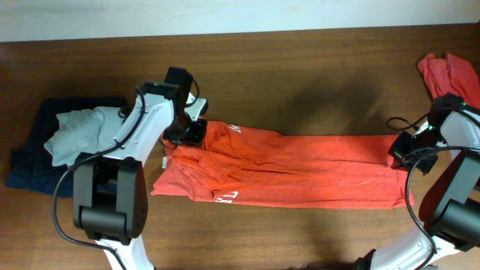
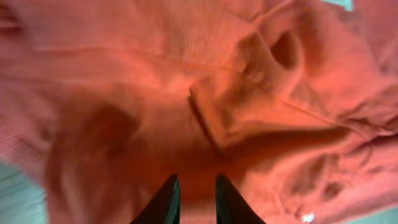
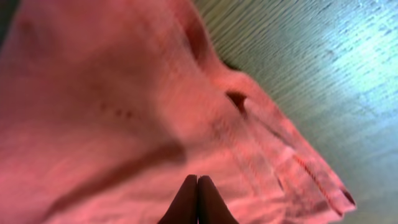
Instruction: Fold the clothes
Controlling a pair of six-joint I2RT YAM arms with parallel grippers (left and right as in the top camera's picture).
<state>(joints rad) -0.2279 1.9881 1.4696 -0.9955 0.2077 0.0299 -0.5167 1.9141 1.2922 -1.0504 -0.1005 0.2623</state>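
My left gripper [image 1: 187,129] [image 2: 194,202] sits at the left end of a long, flat-lying orange-red cotton T-shirt with white lettering [image 1: 300,169] [image 2: 124,74] [image 3: 93,93]. Its black fingers [image 2: 166,200] stand a narrow gap apart, with cloth showing between and beneath them. I cannot tell whether they pinch it.

The shirt stretches as a wrinkled band across the middle of the table, and white print peeks out near its left end.

At the band's right end, my right gripper [image 1: 401,154] [image 3: 198,186] has its fingers pressed together, tips on the fabric near a hemmed edge. I cannot tell whether a fold is caught between them.

All this lies on a dark brown wooden table [image 1: 300,67] [image 3: 323,56]. A heap of dark navy cloth [image 1: 30,157] topped by a pale grey garment [image 1: 75,131] rests at the far left, and a second crumpled orange-red garment [image 1: 450,75] at the far right corner. A pale wall [image 1: 225,15] runs along the back.
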